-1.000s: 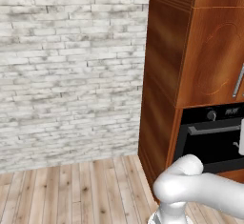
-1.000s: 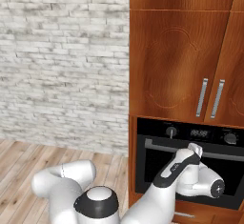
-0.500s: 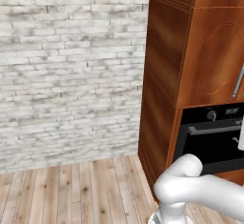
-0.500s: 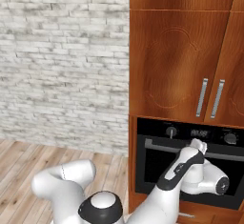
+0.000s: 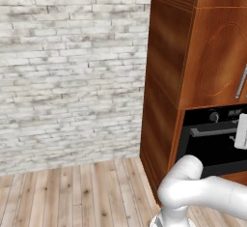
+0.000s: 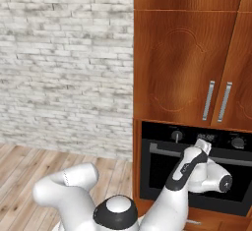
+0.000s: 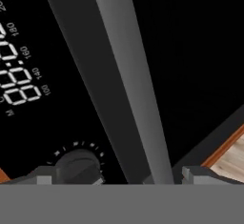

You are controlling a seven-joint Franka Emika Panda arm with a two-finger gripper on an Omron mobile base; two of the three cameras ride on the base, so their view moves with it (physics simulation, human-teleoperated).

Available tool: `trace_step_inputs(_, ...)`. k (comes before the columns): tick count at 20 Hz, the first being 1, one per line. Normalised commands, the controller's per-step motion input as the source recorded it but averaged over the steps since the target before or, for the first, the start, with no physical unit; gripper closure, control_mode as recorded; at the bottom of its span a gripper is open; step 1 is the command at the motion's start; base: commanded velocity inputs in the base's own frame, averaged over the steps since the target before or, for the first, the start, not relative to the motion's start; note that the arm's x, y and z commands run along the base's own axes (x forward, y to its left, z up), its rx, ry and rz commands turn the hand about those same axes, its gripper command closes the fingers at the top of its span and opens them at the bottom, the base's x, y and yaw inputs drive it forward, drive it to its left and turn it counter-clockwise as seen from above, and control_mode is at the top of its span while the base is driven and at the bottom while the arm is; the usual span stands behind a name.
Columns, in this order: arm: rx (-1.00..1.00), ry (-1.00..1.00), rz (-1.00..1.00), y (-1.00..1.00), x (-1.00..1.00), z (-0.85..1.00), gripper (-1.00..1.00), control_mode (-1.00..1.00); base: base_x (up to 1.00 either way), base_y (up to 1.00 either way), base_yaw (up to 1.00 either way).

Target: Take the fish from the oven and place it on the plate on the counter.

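Note:
The black oven is built into the reddish-brown cabinet column, and its door is closed. My gripper stands open right at the door's grey handle bar, which runs between the two fingertips. From the right base view, my gripper is pressed up near the handle, just under the control panel. In the left base view, the oven sits at the right edge. The fish is hidden behind the closed door. The plate and the counter are out of view.
A round knob and a lit digital display sit on the control panel beside the handle. Tall wooden cupboards with metal pulls rise above the oven. A white brick wall and plank floor lie to the left.
The hand has crept slightly upward and closer to the oven handle. The jaws have stayed open and the oven door has stayed closed.

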Motion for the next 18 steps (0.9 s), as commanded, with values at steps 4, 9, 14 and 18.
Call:
trace_step_inputs(4,0.0,0.02,0.0,-0.02,0.04,-0.34,-1.0,-1.0,0.0,0.0,0.0)
trace_step_inputs(9,0.0,0.02,-0.03,-0.1,0.03,-0.41,-1.0,-1.0,0.0,0.0,0.0)
trace_step_inputs(14,0.0,0.0,-0.14,-0.12,0.32,-0.11,-1.0,-1.0,0.0,0.0,0.0)
trace_step_inputs(18,0.0,0.0,-0.14,-0.2,0.41,0.0,-1.0,-1.0,0.0,0.0,0.0)
